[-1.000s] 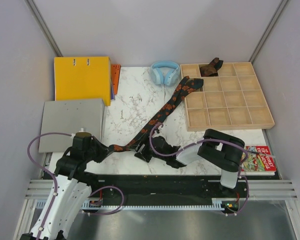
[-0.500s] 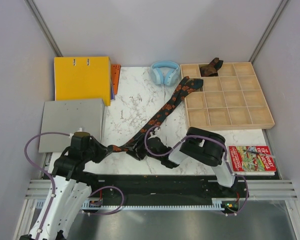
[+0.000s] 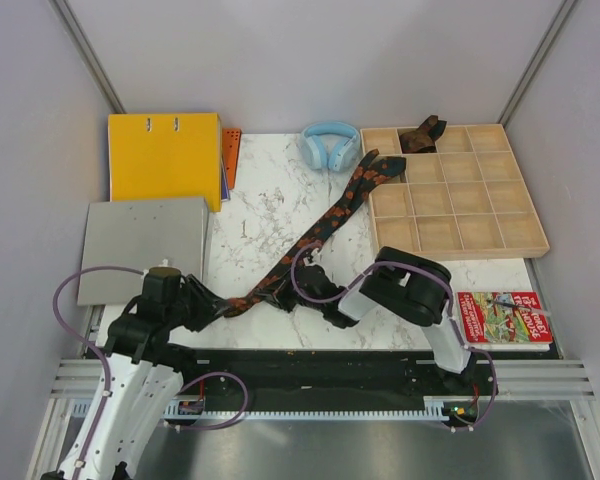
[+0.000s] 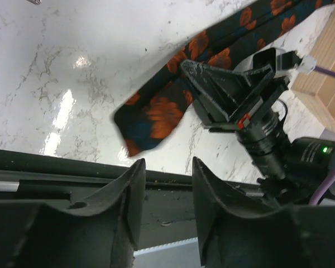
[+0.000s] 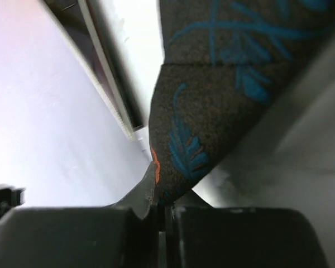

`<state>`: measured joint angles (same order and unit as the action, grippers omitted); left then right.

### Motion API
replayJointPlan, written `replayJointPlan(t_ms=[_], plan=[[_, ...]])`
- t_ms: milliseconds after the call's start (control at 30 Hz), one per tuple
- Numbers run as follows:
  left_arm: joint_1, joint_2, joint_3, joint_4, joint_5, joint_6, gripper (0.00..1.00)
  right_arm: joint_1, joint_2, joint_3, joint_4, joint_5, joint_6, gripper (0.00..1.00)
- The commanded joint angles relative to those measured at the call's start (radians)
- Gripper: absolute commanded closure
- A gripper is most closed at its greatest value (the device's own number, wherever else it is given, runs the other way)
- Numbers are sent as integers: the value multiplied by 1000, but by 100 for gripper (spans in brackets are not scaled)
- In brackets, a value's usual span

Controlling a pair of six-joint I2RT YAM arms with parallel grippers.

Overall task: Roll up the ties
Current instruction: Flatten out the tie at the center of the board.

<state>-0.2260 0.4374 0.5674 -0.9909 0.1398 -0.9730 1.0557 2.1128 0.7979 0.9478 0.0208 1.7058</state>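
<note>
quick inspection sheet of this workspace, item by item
surface: white marble tabletop, no spills seen
job's things: patterned tie lies unrolled diagonally, far end over the edge of the wooden tray; brown tie in a back compartment
clutter: yellow binder, grey folder, blue headphones, picture book
grippers: left gripper open, empty, tie end just beyond it; right gripper shut on the patterned tie
cables: purple cables loop off both arms, one near the tie
surroundings: grey walls on three sides
</note>
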Motion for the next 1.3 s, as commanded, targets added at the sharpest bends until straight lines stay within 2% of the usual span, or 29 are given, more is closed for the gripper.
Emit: replayJointPlan(t_ms=[0, 33, 100, 133, 233, 333, 400, 500, 600, 633, 667, 733, 933, 1133, 1200, 1267], plan=[[-1, -28, 23, -14, 60, 42, 41, -42, -97, -31, -251, -19, -176, 99], [-1, -41, 46, -18, 50, 43, 40, -42, -126, -34, -283, -19, -208, 98], [-3, -49, 68, -38, 32, 48, 39, -42, -146, -40, -369, -19, -261, 85], [-3, -48, 77, -44, 12, 48, 39, -40, -163, -40, -388, -19, -311, 63], [-3, -37, 49, -45, 9, 36, 45, -40, -226, -36, -487, -33, -406, 42], [-3, -32, 8, -35, 3, 22, 48, -40, -322, 6, -691, 27, -500, 31], [-1, -34, -4, -32, -6, 17, 51, -40, -402, 21, -837, 98, -577, 30], [-1, -28, -3, -32, -25, 11, 54, -34, -505, -21, -934, 163, -615, 36], [-3, -6, -12, -6, -26, -12, 56, -22, -540, -55, -945, 220, -624, 56], [-6, 20, -15, 35, -17, -16, 57, -13, -528, -49, -945, 229, -632, 62], [-6, 36, -17, 60, -16, -23, 58, -8, -513, -36, -977, 243, -644, 73], [-9, 117, -5, 99, -26, -18, 60, 0, -447, 38, -1007, 245, -676, 84], [-19, 377, 95, 237, -78, 45, 63, 1, -268, 216, -1121, 295, -733, 88], [-48, 788, 210, 405, -88, 137, 73, -6, -175, 334, -1193, 333, -781, 92], [-61, 947, 271, 438, -85, 166, 76, -14, -142, 391, -1238, 343, -825, 93], [-82, 1041, 311, 452, -83, 195, 76, -22, -116, 453, -1270, 326, -900, 96]])
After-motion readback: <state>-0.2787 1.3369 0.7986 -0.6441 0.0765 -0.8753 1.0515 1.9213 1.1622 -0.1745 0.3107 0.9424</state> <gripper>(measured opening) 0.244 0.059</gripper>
